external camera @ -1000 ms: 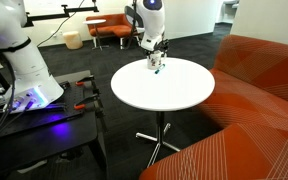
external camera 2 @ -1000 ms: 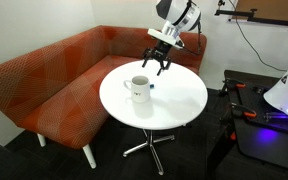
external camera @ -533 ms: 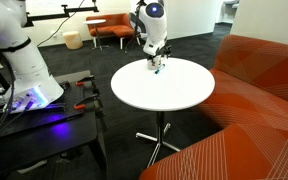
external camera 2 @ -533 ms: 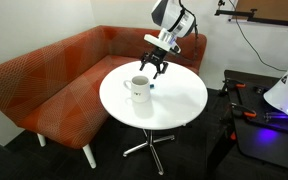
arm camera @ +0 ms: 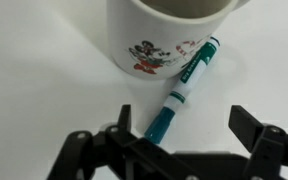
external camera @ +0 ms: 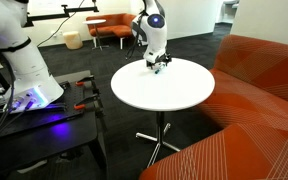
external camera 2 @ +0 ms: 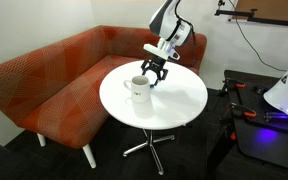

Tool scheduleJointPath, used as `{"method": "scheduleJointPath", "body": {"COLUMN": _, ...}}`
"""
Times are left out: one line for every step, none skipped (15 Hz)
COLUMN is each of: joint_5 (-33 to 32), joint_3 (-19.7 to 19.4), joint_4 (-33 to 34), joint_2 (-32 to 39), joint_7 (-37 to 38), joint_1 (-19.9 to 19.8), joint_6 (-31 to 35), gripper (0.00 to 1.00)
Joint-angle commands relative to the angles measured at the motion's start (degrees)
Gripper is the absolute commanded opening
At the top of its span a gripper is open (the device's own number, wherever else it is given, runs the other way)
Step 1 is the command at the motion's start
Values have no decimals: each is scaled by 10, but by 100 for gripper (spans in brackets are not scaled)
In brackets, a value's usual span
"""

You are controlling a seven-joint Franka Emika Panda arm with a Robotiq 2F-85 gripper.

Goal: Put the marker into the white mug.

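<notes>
Marker (arm camera: 184, 92) lies beside white mug (arm camera: 164, 40); tool (arm camera: 182, 116) has lowered, jaws apart.

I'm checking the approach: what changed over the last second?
The gripper has come down toward the marker, which lies beside the white mug. Its jaws are open on either side of the marker, and nothing is grasped yet. Marker, mug and round table stayed where they were.

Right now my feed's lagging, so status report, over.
Open gripper over marker. Marker flat on table beside white mug. Mug crowds its far end.
</notes>
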Motion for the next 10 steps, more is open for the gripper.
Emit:
{"method": "scheduleJointPath", "body": {"joint_5": 12, "joint_3": 1, "joint_4": 19, "joint_2": 20, "joint_7": 19, "joint_1": 3, "joint_6": 14, "gripper": 100}}
{"method": "scheduleJointPath", "body": {"joint_5": 12, "joint_3": 1, "joint_4": 20, "joint_2": 23, "joint_7": 20, "joint_1": 3, "joint_6": 14, "gripper": 100}}
{"method": "scheduleJointPath", "body": {"joint_5": 13, "joint_3": 1, "joint_4": 22, "joint_2": 26, "joint_7": 19, "joint_1": 3, "joint_6": 14, "gripper": 100}}
{"method": "scheduleJointPath", "body": {"joint_5": 14, "joint_3": 2, "joint_4": 24, "joint_2": 29, "joint_7": 19, "joint_1": 3, "joint_6": 14, "gripper": 100}}
{"method": "scheduleJointPath", "body": {"joint_5": 16, "joint_3": 3, "joint_4": 26, "joint_2": 31, "joint_7": 18, "joint_1": 3, "joint_6": 14, "gripper": 100}}
{"method": "scheduleJointPath", "body": {"joint_5": 16, "joint_3": 4, "joint_4": 29, "joint_2": 33, "joint_7": 18, "joint_1": 4, "joint_6": 14, "gripper": 100}}
{"method": "scheduleJointPath", "body": {"joint_5": 17, "joint_3": 5, "joint_4": 31, "joint_2": 34, "joint_7": 17, "joint_1": 5, "joint_6": 14, "gripper": 100}}
{"method": "scheduleJointPath", "body": {"joint_5": 18, "joint_3": 5, "joint_4": 33, "joint_2": 35, "joint_7": 17, "joint_1": 6, "joint_6": 15, "gripper": 100}}
{"method": "scheduleJointPath", "body": {"joint_5": 18, "joint_3": 6, "joint_4": 34, "joint_2": 35, "joint_7": 17, "joint_1": 6, "joint_6": 14, "gripper": 100}}
{"method": "scheduleJointPath", "body": {"joint_5": 19, "joint_3": 6, "joint_4": 36, "joint_2": 35, "joint_7": 17, "joint_1": 7, "joint_6": 14, "gripper": 100}}
